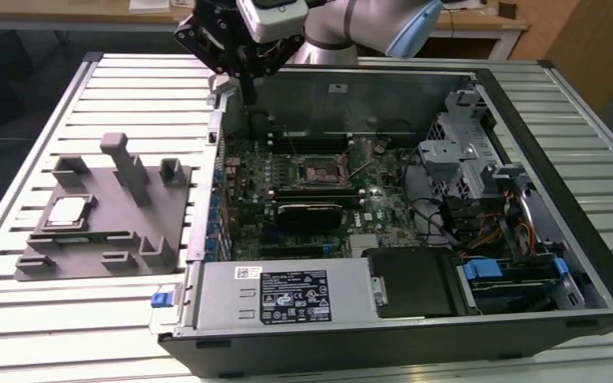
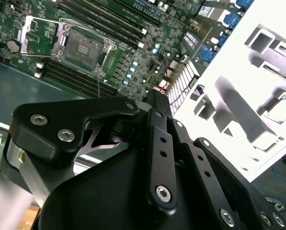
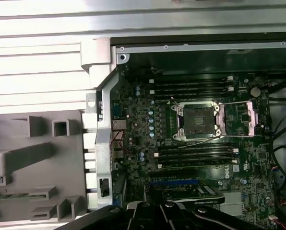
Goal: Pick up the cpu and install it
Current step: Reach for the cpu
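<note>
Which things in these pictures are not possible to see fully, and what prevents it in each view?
1. The cpu, second wrist view: cut off by the picture's edge and washed pale by glare on the grey holder.
2. The motherboard, first wrist view: one strip lies behind the hand.
3. The socket, exterior view: its contacts are too small to tell.

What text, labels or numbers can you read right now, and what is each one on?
Nothing is legible enough to quote.
Black label on the power supply: white print and symbols, too small to read.
White sticker beside that label: blurred.
Motherboard markings in the first wrist view: too fine to read.
The cpu in the grey fixture: no print visible on its top.
</note>
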`<state>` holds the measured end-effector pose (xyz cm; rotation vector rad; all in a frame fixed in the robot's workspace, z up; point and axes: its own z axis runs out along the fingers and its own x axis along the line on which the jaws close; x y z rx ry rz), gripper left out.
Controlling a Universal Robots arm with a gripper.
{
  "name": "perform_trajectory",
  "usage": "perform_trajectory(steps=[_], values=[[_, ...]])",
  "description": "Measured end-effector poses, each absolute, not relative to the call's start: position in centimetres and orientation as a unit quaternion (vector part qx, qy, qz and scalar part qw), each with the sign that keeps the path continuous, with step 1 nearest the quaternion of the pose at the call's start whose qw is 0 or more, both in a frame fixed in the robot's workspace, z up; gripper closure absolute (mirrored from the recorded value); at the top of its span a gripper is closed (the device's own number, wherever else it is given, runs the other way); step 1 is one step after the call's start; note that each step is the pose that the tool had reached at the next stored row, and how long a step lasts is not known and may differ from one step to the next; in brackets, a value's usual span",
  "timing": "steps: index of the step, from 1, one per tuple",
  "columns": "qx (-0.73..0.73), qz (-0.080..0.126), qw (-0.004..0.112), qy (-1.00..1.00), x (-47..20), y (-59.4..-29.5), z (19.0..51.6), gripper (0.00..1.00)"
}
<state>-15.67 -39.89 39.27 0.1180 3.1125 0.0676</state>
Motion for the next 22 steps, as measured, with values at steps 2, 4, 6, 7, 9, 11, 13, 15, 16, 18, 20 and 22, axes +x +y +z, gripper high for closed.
perform_trajectory(steps=[2,4,6,7,9,11,13,15,16,18,20,22], values=[[0.038,0.022,0.013,0.999,-15.8,-39.9,39.3,0.89],[0.038,0.022,0.013,0.999,-15.9,-39.9,39.3,0.89],[0.038,0.022,0.013,0.999,-16.0,-39.9,39.3,0.89],[0.038,0.022,0.013,0.999,-16.1,-39.9,39.3,0.89],[0.038,0.022,0.013,0.999,-16.2,-39.9,39.2,0.89],[0.038,0.022,0.013,0.999,-16.3,-39.9,39.2,0.89],[0.038,0.022,0.013,0.999,-16.5,-39.9,39.2,0.89],[0.038,0.022,0.013,0.999,-16.6,-39.9,39.2,0.89],[0.038,0.022,0.013,0.999,-16.6,-39.9,39.2,0.89],[0.038,0.022,0.013,0.999,-16.8,-39.9,39.2,0.89],[0.038,0.022,0.013,0.999,-16.9,-39.9,39.2,0.89],[0.038,0.022,0.013,0.999,-17.0,-39.9,39.2,0.89]])
